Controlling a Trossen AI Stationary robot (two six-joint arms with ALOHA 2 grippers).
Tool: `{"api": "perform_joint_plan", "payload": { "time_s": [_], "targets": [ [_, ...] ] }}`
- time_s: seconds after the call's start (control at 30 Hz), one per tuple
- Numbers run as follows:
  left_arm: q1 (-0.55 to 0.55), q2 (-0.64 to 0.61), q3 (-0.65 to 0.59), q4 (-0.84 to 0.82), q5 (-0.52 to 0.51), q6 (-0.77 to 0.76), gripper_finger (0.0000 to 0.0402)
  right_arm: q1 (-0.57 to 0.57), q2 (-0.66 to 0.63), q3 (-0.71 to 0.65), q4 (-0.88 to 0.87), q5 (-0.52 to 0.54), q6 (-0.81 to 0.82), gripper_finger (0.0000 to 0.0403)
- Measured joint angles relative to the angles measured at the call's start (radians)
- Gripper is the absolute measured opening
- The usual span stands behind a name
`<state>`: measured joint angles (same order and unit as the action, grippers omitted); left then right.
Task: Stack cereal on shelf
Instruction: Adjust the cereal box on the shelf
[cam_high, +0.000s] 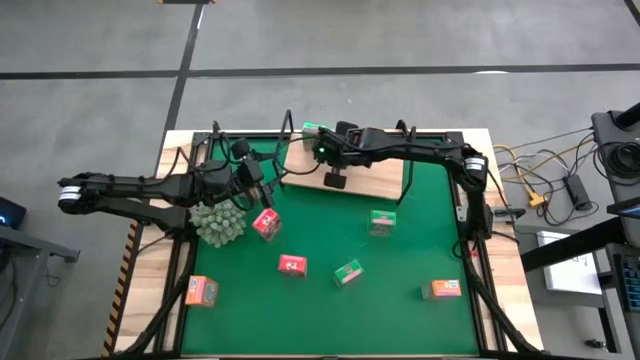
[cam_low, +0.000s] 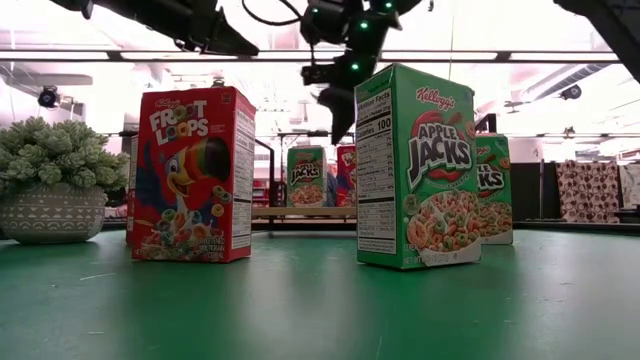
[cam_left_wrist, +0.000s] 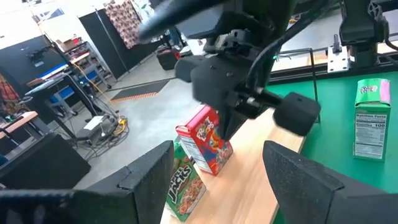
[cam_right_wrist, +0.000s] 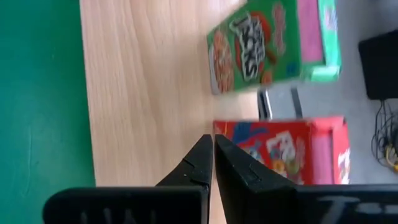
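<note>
The shelf (cam_high: 365, 178) is a light wooden board with black wire uprights at the mat's far edge. A green cereal box (cam_right_wrist: 273, 40) and a pink-red one (cam_right_wrist: 286, 149) stand on its left part. My right gripper (cam_right_wrist: 211, 152) (cam_high: 335, 160) is shut above the board, beside the pink-red box. My left gripper (cam_left_wrist: 217, 168) (cam_high: 255, 182) is open and empty, hovering off the shelf's left end and facing those boxes (cam_left_wrist: 205, 140). On the mat rest two pink-red boxes (cam_high: 266, 224) (cam_high: 291, 265), two green (cam_high: 381, 222) (cam_high: 348, 271) and two orange (cam_high: 201, 291) (cam_high: 441, 289). My right gripper's shut fingertips (cam_right_wrist: 205, 149) stand close by the pink-red box's near edge (cam_right_wrist: 217, 124), coming from above over the board. Whether they touch the box, I cannot tell. The box stands on the board.
A grey-green spiky plant in a pot (cam_high: 220, 222) sits on the mat's left side, just under my left arm. The shelf's right half (cam_high: 385, 180) is bare wood. Wire uprights (cam_high: 285, 140) (cam_high: 405, 150) rise at both shelf ends. Cables and gear lie right of the table (cam_high: 560, 190).
</note>
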<state>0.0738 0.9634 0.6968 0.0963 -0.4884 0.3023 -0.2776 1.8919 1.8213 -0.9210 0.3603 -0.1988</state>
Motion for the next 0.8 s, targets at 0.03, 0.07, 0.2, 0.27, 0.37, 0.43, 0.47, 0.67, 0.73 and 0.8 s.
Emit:
{"api": "perform_joint_plan", "payload": {
  "time_s": [0.03, 0.07, 0.2, 0.27, 0.37, 0.43, 0.47, 0.67, 0.73, 0.8],
  "targets": [
    [0.000, 0.000, 0.000, 0.000, 0.000, 0.000, 0.0231, 0.000, -0.014, -0.030, 0.014, 0.000, 0.006, 0.0009],
    [0.000, 0.000, 0.000, -0.001, 0.000, 0.000, 0.0231, 0.000, -0.028, -0.062, 0.038, 0.000, 0.018, 0.0009],
    [0.000, 0.000, 0.000, -0.001, 0.000, -0.001, 0.0231, -0.008, -0.078, -0.215, 0.182, 0.006, 0.041, 0.0009],
    [0.000, 0.000, 0.000, 0.000, 0.000, -0.001, 0.0231, -0.018, -0.097, -0.293, 0.284, 0.007, 0.041, 0.0009],
    [0.000, 0.000, 0.000, 0.000, 0.000, -0.001, 0.0231, -0.037, -0.106, -0.389, 0.426, 0.008, 0.041, 0.0009],
    [0.000, 0.000, 0.000, 0.000, 0.000, -0.001, 0.0231, -0.052, -0.106, -0.436, 0.496, 0.008, 0.029, 0.0009],
    [0.000, 0.000, 0.000, 0.000, 0.000, -0.001, 0.0231, -0.060, -0.106, -0.456, 0.528, 0.008, 0.023, 0.0009],
    [0.000, 0.000, 0.000, 0.000, 0.000, -0.001, 0.0231, -0.100, -0.106, -0.518, 0.641, 0.031, 0.003, 0.0009],
    [0.000, 0.000, 0.000, 0.000, 0.000, -0.001, 0.0231, -0.112, -0.107, -0.518, 0.648, 0.037, -0.003, 0.0009],
    [0.000, 0.000, 0.000, 0.000, 0.000, -0.001, 0.0231, -0.122, -0.107, -0.518, 0.652, 0.036, -0.003, 0.0009]
  ]
}}
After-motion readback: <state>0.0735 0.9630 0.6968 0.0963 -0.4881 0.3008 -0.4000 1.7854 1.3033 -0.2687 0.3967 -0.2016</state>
